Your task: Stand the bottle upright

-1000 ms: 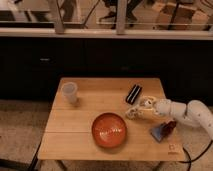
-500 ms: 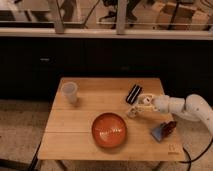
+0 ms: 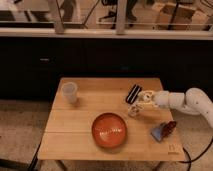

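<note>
— Hand (image 3: 141, 104) is at about two o'clock from the orange bowl (image 3: 109, 130), reaching in from the bench's (image 3: 75, 145) three o'clock edge. It's right against the bottle (image 3: 133, 110).

— Gripping it?

— I cannot tell from here. The bottle is a small pale thing just at the hand's eight o'clock, with the black bar (image 3: 134, 92) close by at its twelve. I can't tell whether it's upright or tilted.

— How would it handle, you reckon?

— Light, I'd say, stiff plastic and a bit slick. It's slim, so it would tip easily. I'd take it round the wider body, below the narrow top, and squeeze gently.

— Anything different from a second ago?

— The hand has crept a little toward twelve o'clock. The arm (image 3: 197, 102) has swung back toward twelve, so the blue and red thing (image 3: 164, 130) at the bowl's three o'clock now sits clear of it. The bowl, the bar and the cup (image 3: 69, 92) at the bowl's ten o'clock haven't budged.
</note>
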Robot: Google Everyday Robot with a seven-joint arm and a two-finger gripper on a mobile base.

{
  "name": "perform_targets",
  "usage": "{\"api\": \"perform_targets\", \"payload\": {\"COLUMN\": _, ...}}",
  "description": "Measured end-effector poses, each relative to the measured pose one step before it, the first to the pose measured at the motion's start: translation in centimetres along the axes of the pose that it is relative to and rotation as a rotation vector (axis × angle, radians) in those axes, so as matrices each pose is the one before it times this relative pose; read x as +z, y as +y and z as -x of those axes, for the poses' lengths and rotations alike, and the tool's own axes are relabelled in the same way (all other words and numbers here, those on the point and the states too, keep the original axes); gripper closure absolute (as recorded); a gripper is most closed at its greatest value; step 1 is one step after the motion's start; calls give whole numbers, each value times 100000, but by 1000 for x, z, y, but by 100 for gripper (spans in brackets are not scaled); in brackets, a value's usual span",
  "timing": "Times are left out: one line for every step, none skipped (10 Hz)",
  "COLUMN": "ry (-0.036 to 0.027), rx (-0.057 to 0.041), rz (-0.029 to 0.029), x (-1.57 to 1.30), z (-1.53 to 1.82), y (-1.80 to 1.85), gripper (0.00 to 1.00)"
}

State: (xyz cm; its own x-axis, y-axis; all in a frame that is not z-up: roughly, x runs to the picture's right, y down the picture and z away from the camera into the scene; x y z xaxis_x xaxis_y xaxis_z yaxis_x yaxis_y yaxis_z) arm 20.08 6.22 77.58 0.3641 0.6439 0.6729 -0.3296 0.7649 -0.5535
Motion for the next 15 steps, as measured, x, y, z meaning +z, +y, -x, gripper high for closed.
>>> {"api": "perform_targets", "payload": {"ry": 1680, "rx": -295, "rz": 2473, "x": 303, "z": 286, "y": -115, "gripper": 97}}
{"api": "perform_targets", "payload": {"ry": 2362, "rx": -261, "rz": 3038, "x": 346, "z": 251, "y": -68, "gripper": 97}}
{"api": "perform_targets", "payload": {"ry": 872, "rx": -97, "rz": 974, "x": 64, "z": 37, "y": -2, "gripper": 97}}
{"api": "perform_targets", "payload": {"ry": 2130, "rx": -379, "rz": 1887, "x": 16, "z": 62, "y": 36, "gripper": 97}}
{"api": "perform_targets", "payload": {"ry": 2100, "rx": -545, "rz": 1511, "x": -36, "z": -12, "y": 108, "gripper": 97}}
{"api": "perform_targets", "payload": {"ry": 1406, "rx": -628, "rz": 691, "x": -119, "z": 86, "y": 35, "gripper": 97}}
{"api": "perform_targets", "payload": {"ry": 1917, "rx": -902, "rz": 1098, "x": -86, "z": 20, "y": 137, "gripper": 97}}
{"api": "perform_targets", "payload": {"ry": 1788, "rx": -921, "rz": 842, "x": -148, "z": 29, "y": 112, "gripper": 97}}
{"api": "perform_targets", "payload": {"ry": 1580, "rx": -847, "rz": 643, "x": -97, "z": -25, "y": 112, "gripper": 97}}
{"api": "perform_targets", "payload": {"ry": 1166, "rx": -747, "rz": 363, "x": -166, "z": -37, "y": 111, "gripper": 97}}
{"api": "perform_targets", "payload": {"ry": 1347, "rx": -1300, "rz": 610, "x": -215, "z": -111, "y": 189, "gripper": 97}}
{"api": "perform_targets", "payload": {"ry": 1068, "rx": -1224, "rz": 305, "x": -270, "z": -26, "y": 111, "gripper": 97}}
{"api": "perform_targets", "payload": {"ry": 690, "rx": -871, "rz": 386, "x": -83, "z": -36, "y": 87, "gripper": 97}}
{"api": "perform_targets", "payload": {"ry": 998, "rx": -1227, "rz": 526, "x": -141, "z": 27, "y": 111, "gripper": 97}}
{"api": "perform_targets", "payload": {"ry": 1010, "rx": -959, "rz": 742, "x": -43, "z": -25, "y": 130, "gripper": 97}}
